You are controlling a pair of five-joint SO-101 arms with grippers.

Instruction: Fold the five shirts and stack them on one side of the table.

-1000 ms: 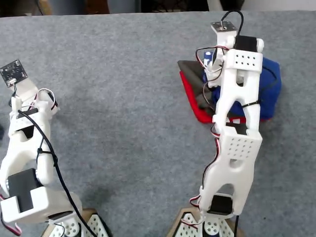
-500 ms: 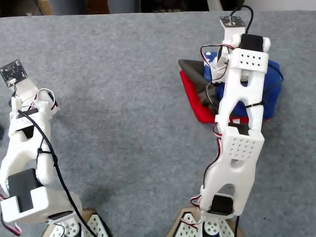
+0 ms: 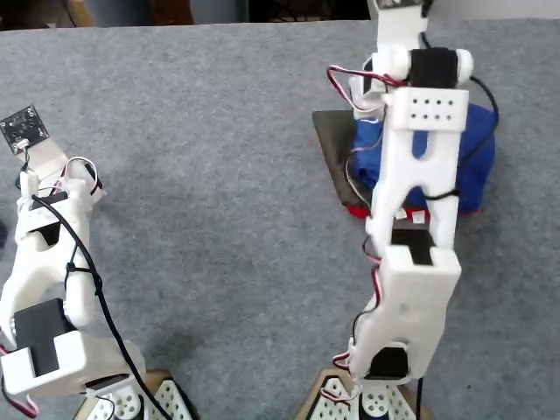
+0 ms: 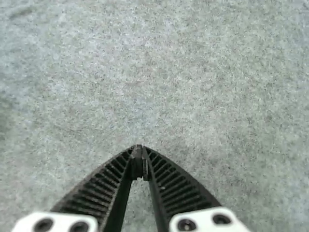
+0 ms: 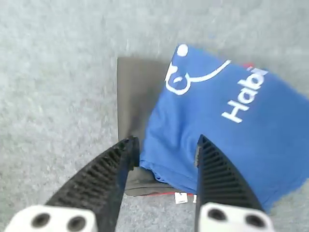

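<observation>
Looks like the closing part of the stacking step. Shows a pile at two o'clock on the table: blue shirt on top, dark grey shirt beneath and jutting out toward nine o'clock, red shirt as a mere sliver at the six o'clock edge. Cannot count five from these layers, with three colours showing. Places the right gripper above the pile's nine o'clock edge, partly open and holding nothing, one finger over the grey, the other over the blue. Places the left gripper at nine o'clock, pinched fully closed on nothing, over bare table. Probably calls next for drawing the arms back from the pile without dragging the top shirt off.
</observation>
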